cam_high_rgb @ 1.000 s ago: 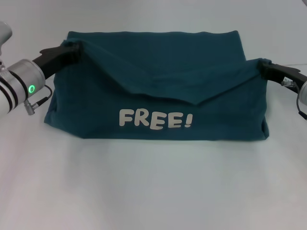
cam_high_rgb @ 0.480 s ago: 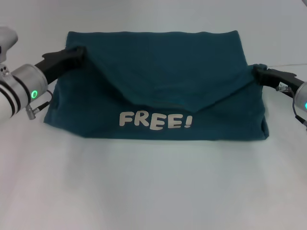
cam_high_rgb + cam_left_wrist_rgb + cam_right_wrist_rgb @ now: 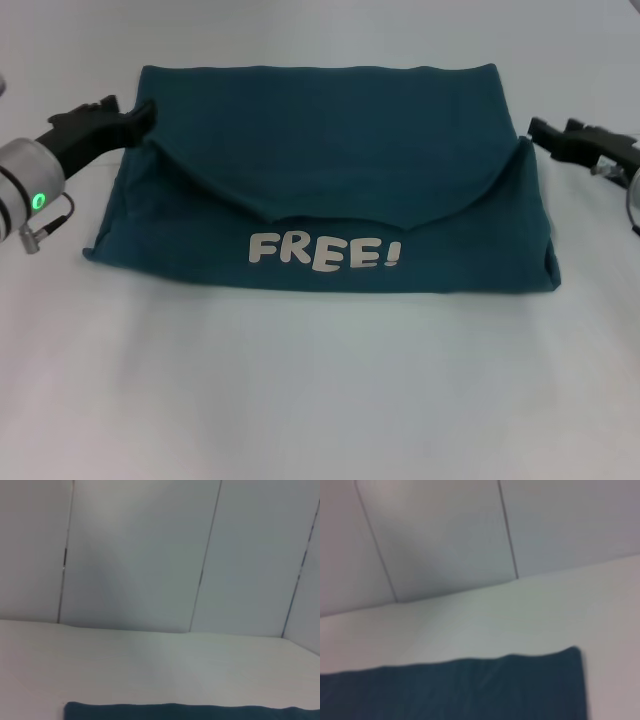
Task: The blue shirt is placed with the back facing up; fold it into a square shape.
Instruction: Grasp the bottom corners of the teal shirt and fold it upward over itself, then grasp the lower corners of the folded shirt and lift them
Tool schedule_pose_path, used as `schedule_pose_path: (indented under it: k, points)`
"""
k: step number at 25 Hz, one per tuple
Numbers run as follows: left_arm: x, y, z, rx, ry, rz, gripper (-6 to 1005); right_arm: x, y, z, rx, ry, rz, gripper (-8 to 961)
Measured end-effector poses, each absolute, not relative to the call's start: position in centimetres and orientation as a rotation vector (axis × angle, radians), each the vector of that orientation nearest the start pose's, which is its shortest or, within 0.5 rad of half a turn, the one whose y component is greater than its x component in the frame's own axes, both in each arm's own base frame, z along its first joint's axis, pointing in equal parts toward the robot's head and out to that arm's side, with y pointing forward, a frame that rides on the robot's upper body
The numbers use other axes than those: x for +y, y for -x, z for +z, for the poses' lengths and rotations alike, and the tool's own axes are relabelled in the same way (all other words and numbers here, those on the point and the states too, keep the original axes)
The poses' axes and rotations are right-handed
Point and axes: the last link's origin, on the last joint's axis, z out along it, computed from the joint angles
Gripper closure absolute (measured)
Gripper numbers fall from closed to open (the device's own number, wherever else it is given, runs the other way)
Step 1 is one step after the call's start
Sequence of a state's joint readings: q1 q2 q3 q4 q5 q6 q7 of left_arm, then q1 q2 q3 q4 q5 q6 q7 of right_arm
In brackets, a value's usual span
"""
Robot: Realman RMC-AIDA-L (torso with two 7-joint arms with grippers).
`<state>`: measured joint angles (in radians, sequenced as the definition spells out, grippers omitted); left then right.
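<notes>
The bare white counter fills the lower part of the head view. Beyond it, across the middle of the frame, the blue shirt lies flat as a wide band, its long axis running left to right. The white "FREE!" lettering is seen along its near edge, below a folded-over flap whose curved hem dips toward the centre.

At the left edge of the frame the left tool is placed with its dark tip at the upper left corner of the shirt, touching or just beside the cloth; no fabric is seen pinched, and the tool is opening. At the right edge the right tool is set just beside the upper right corner, apart from the cloth and gripping nothing; it is opening too.

The shirt thus lies between the two tools, each about equally near its own end. The band is judged still too wide for a square, so a fold across the long axis would be called for.
</notes>
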<state>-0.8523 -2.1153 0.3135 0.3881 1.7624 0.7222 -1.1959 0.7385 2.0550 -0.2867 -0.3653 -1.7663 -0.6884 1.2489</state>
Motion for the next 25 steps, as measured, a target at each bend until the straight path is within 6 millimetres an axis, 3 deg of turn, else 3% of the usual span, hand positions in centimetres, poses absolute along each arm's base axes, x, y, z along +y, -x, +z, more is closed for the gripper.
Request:
schedule_pose_path:
  k: [4, 9, 14, 19, 25]
  points:
    - [46.1, 25.4, 2.4, -0.883, 1.865, -0.720, 501, 43.9, -31.4, 4.7, 1.008, 1.750, 0.652, 357]
    - [44.0, 26.2, 3.6, -0.966, 1.934, -0.794, 390, 42.3, -32.2, 5.6, 1.076, 1.825, 0.704, 315]
    - [42.2, 27.2, 4.4, -1.018, 1.972, -0.782, 164, 40.5, -33.0, 6.1, 1.146, 1.930, 0.669, 272]
    - [40.9, 28.4, 4.6, -1.062, 1.976, -0.773, 106, 39.1, -33.2, 7.1, 1.252, 1.992, 0.642, 269]
    - [39.7, 29.5, 4.3, -1.103, 2.041, -0.668, 106, 38.1, -33.0, 8.0, 1.408, 2.048, 0.583, 275]
